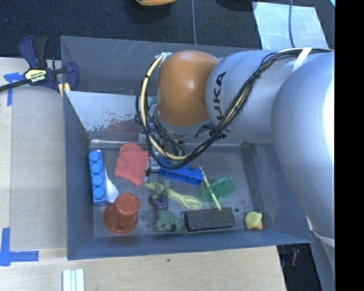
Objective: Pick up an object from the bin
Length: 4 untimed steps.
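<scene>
brick [97,176] blue | cloth [131,163] red | cup [121,213] orange | sponge [209,220] black | duck [253,220] yellow

The orange cover [181,88] and the cables [170,152] are hiding the top of the blue block [182,175] and the right edge of the red cloth [131,165]. The little purple toy [160,200] is looking too small to name. The top edge is cutting off an orange thing [153,1].

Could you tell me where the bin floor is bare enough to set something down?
The barest floor lies at the right, between the green translucent scoop, the yellow toy and the right wall. A smaller patch lies between the blue block strip and red cloth. The front middle, around the black sponge, is crowded.
</scene>
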Motion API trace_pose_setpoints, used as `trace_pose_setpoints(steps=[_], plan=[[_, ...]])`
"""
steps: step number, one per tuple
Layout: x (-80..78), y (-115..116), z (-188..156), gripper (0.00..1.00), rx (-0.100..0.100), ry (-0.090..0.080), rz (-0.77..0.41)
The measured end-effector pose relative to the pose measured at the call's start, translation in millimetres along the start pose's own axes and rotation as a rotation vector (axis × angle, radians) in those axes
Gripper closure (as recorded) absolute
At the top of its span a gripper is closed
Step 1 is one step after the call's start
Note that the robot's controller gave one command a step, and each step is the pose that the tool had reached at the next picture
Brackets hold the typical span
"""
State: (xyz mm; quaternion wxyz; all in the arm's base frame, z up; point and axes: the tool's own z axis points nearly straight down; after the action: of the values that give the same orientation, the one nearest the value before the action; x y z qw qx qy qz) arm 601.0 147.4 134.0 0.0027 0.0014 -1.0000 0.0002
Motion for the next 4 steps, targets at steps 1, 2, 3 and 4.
trace_pose_setpoints(steps=[1,2,3,4], plan=[[-2.2,-1,-5,0.00,-0.001,-0.008,0.002],[-15.6,-25,39,0.00,-0.003,-0.011,0.053],[-13.0,-39,63,0.00,-0.006,-0.017,0.136],[-14.8,-43,63,0.00,-0.006,-0.017,0.170]])
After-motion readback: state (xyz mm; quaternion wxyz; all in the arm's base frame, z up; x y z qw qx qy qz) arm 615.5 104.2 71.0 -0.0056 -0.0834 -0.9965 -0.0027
